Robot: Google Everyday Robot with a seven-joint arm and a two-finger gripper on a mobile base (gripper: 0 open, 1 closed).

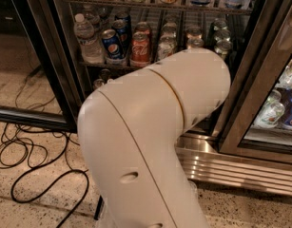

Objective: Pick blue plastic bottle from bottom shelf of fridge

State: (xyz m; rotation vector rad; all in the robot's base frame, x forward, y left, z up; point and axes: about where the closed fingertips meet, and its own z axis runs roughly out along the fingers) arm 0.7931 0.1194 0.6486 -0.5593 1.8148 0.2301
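My big white arm fills the middle of the camera view and reaches toward the open fridge. The gripper is out of sight behind the arm's far end, low inside the fridge. Only the left end of the bottom shelf shows, with a couple of small dark tops on it. The blue plastic bottle is hidden behind the arm. On the rack above stand a clear water bottle, a Pepsi can, a red cola can and several silver cans.
The ribbed steel base runs along the fridge's foot. Black cables loop over the speckled floor at left. To the right, a second glass door shows bottles behind it. A dark door frame crosses low at left.
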